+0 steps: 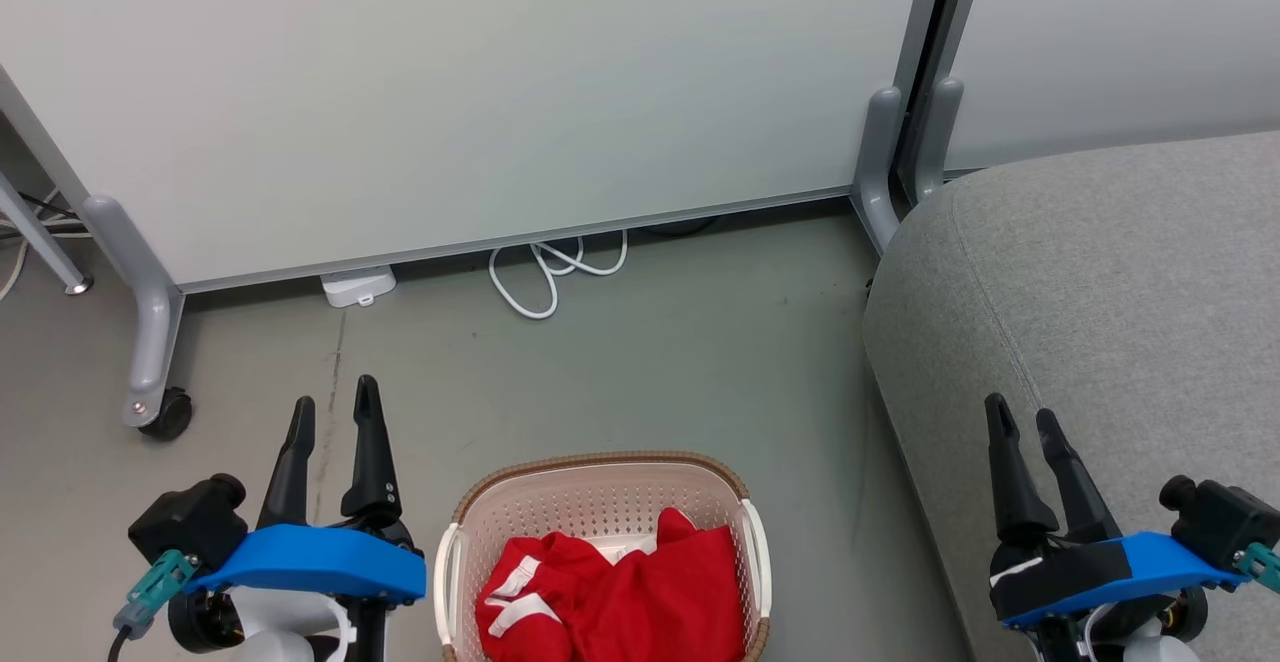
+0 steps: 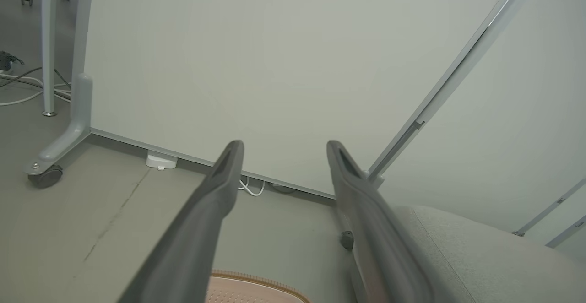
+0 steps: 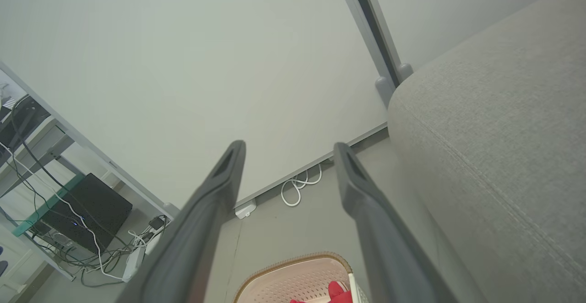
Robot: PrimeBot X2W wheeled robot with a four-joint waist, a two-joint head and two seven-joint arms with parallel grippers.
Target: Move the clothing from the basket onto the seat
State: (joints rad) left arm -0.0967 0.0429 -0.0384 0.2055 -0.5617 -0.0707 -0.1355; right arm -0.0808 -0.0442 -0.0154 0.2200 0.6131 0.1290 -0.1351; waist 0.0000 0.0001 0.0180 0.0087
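Left gripper (image 1: 335,394) was parked beside the basket (image 1: 600,462), spread wide with nothing in it, probably so the way in was free. The clothing (image 1: 640,592) sat bunched in the basket on the floor (image 1: 650,362), right between the two grippers for an easy reach. Right gripper (image 1: 1021,408) was spread and empty too, hovering by the edge of the seat (image 1: 1120,272), the drop-off spot.

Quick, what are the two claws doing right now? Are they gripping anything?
Left claw: open, holding nothing.
Right claw: open, holding nothing.
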